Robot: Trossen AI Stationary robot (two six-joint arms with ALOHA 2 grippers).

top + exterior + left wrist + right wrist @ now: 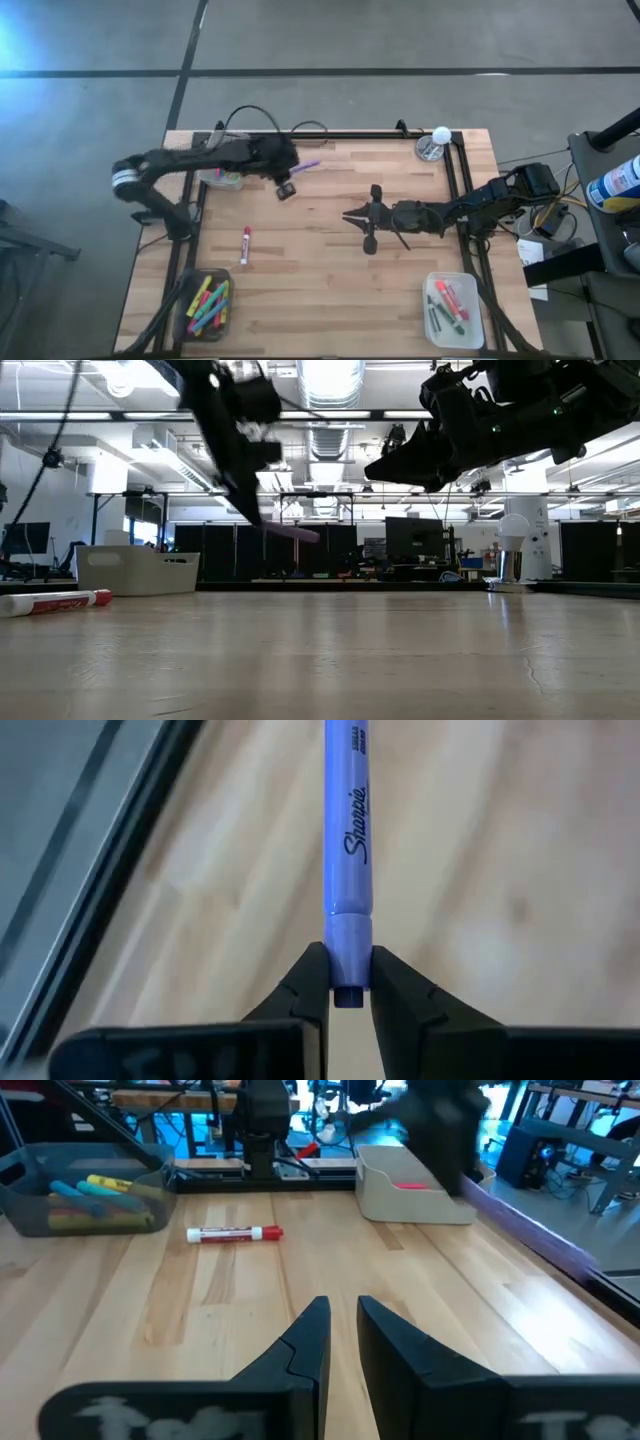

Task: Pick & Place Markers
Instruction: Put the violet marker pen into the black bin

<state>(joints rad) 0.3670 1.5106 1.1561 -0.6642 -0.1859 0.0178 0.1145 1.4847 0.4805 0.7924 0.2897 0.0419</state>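
A purple marker (pixel 346 830) hangs above the table's far left part with my left gripper (pixel 348 992) shut on it; the high view shows the same marker (pixel 308 165) next to a small white bin (pixel 222 178). A red-and-white marker (pixel 245 245) lies flat on the wood. My right gripper (pixel 343 1330) hovers over the table's middle (pixel 365 215), its fingers a narrow gap apart with nothing between them. My left gripper pinches the purple marker's cap end (pixel 348 948) between its two fingers. The fingers slant down from the table's left, and the marker runs on straight ahead past their tips. The marker (pixel 295 532) is lifted clear of the table.
A grey bin (pixel 205 305) with several coloured markers stands at the near left corner. A clear bin (pixel 452 310) with red and green markers stands at the near right. A white bulb-like object (pixel 437 140) stands at the far right. A black frame (pixel 455 190) edges the table.
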